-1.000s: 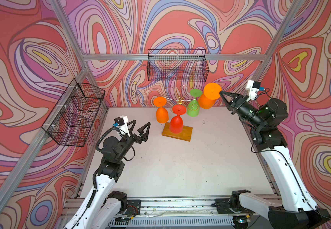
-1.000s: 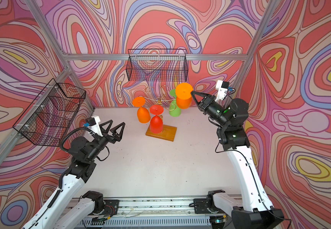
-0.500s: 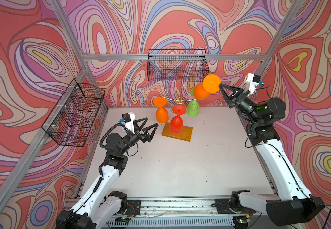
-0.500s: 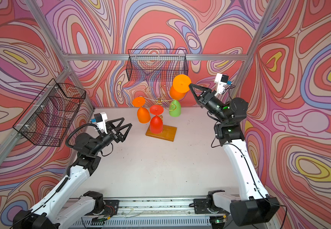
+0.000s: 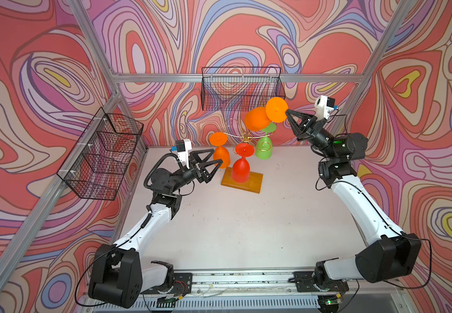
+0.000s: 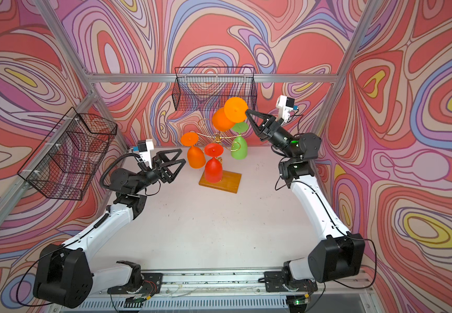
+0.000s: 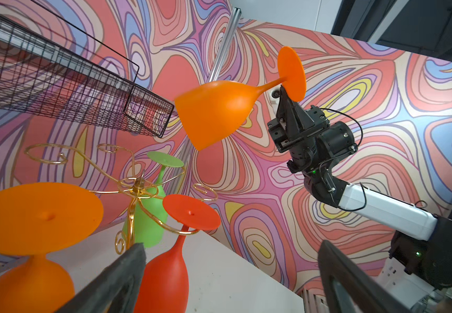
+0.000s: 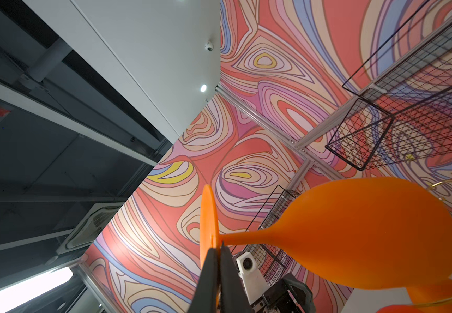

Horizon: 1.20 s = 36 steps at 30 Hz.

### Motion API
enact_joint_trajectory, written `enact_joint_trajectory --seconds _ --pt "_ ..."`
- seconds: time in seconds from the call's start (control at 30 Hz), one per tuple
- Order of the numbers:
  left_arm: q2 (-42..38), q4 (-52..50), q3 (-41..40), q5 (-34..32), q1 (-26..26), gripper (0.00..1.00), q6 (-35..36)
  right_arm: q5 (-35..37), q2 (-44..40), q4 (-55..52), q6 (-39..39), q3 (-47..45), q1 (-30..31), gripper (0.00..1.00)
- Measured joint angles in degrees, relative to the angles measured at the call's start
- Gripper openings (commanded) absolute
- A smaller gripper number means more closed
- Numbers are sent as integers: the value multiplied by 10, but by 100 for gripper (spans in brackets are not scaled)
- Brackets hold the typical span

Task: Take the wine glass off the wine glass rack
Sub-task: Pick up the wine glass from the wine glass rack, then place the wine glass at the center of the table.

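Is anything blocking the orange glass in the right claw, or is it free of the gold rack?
Nothing visible blocks it. The right gripper, shut on the foot of the orange wine glass, holds it tilted above the wine glass rack, clear of its wire arms.

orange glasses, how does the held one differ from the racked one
The held glass lies tilted sideways; the racked glass hangs bowl down. The held glass is pinched by its foot in the right gripper; the racked glass hangs on the rack. Both orange, same shape.
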Motion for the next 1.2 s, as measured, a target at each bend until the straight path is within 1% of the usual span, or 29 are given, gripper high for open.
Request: enact_joint_trajectory --seconds 0.1,0.2,0.4,0.5,0.67,0.73,0.87,0.97,1.2 --pt "53 57 38 33 0 96 -40 -5 19 52 35 4 7 0" --pt "98 87 79 61 -2 96 -62 -11 37 99 69 14 14 0" --pt "149 112 139 91 -3 92 -70 -18 58 177 125 24 26 0" --pt "171 116 165 94 -3 91 -70 -21 67 211 149 29 29 0" --pt "195 119 194 94 -3 88 -64 -23 75 248 177 30 31 0" --pt "200 120 202 94 -3 88 -60 -24 78 260 186 30 32 0" --pt "204 120 216 92 -4 85 -48 -24 86 282 202 30 39 0" --pt "205 120 225 92 -5 78 -38 -23 92 298 212 30 44 0" --pt "205 124 240 94 -23 79 -15 -16 116 352 246 27 48 0"
